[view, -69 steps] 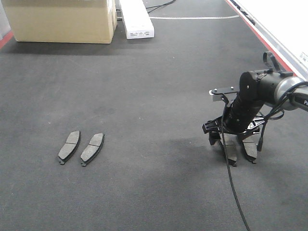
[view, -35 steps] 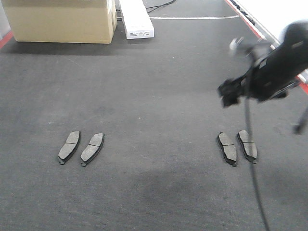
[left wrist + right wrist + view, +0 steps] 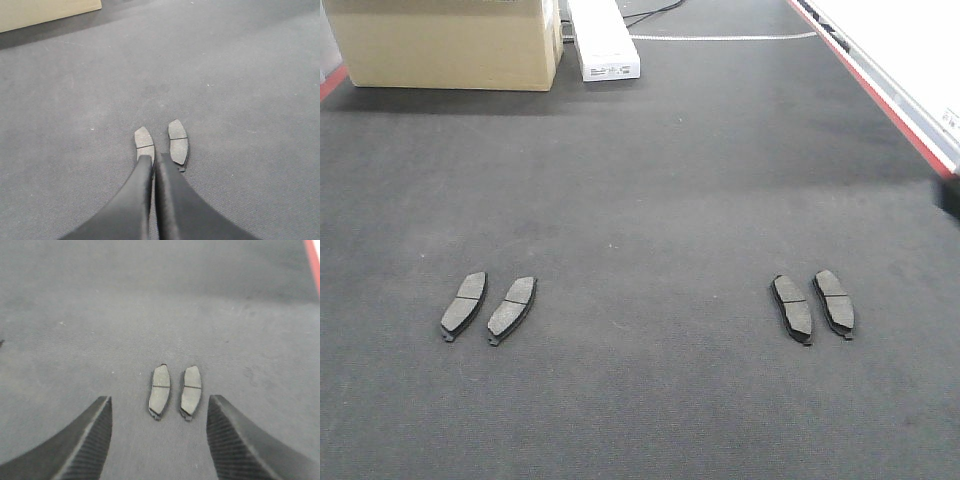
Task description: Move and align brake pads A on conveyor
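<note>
Dark grey-black textured conveyor belting [image 3: 650,170] fills nearly every view, with a red edge strip [image 3: 880,100] along its far right side.

From the left wrist camera, the left gripper [image 3: 153,167] has its two black fingers pressed together with only a thin seam between them and nothing held; its tips hang just over the near end of one pad. From the right wrist camera, the right gripper [image 3: 159,407] has its ribbed black fingers spread wide and empty, framing the other pair from above and well clear of it. Only a blurred bit of the right gripper shows in the front view, at the right edge.

Working outward, the four small flat dark grey curved brake pads lie on the belt in two pairs: the left pair [image 3: 488,305] [image 3: 161,142] and the right pair [image 3: 814,305] [image 3: 175,391]. Within each pair the pads sit side by side, just apart and roughly parallel, grooves across their middles. The two pairs stand well apart and lean opposite ways in the front view.

At the far end of the belt stand a tan cardboard box [image 3: 445,45] and a long white carton [image 3: 603,38].

By my reading, both pairs look placed and the task is close to done, or between placements. If more alignment is wanted, the next move calls for opening the left fingers, descending squarely over one pad, and nudging or regripping it without disturbing its neighbour.
</note>
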